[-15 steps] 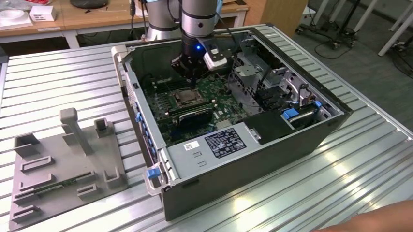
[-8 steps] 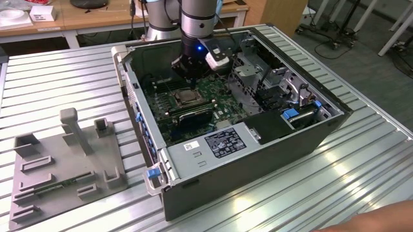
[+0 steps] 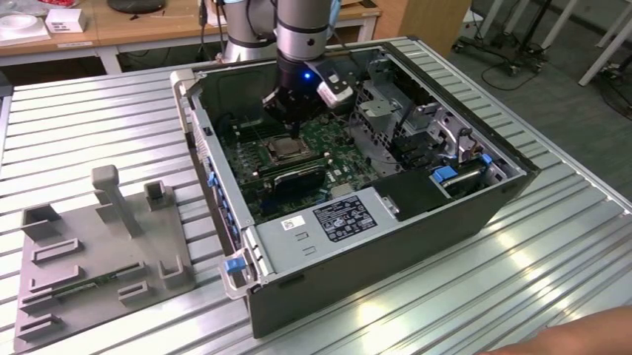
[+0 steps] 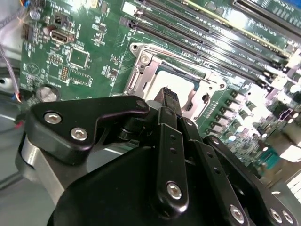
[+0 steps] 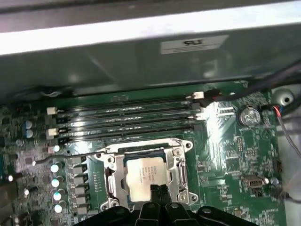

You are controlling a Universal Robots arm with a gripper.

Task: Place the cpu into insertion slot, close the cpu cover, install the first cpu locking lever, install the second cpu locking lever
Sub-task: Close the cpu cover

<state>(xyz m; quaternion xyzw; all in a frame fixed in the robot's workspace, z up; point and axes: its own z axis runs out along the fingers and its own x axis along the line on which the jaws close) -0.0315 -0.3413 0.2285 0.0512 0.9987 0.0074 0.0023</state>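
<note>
The cpu [image 5: 143, 176] lies flat in the insertion slot [image 3: 286, 150] on the green board inside the open computer case. The cpu cover [image 5: 180, 165], a steel frame, lies down around it with the chip's silver top [image 4: 181, 81] showing through its window. A thin metal lever [image 5: 66, 157] runs out sideways from one corner of the socket. My gripper [image 5: 158, 189] hangs just above the chip's edge, its two black fingers [image 4: 164, 94] pressed together with nothing between them. In the exterior view the gripper [image 3: 284, 117] stands right over the socket.
Long black memory slots [image 5: 127, 122] run beside the socket. The case walls [image 3: 203, 140], a drive cage [image 3: 380, 111] and a black power unit [image 3: 419, 194] hem in the board. A grey fixture plate [image 3: 94, 251] lies at the exterior view's left. A person's arm [image 3: 593, 336] shows at the lower corner.
</note>
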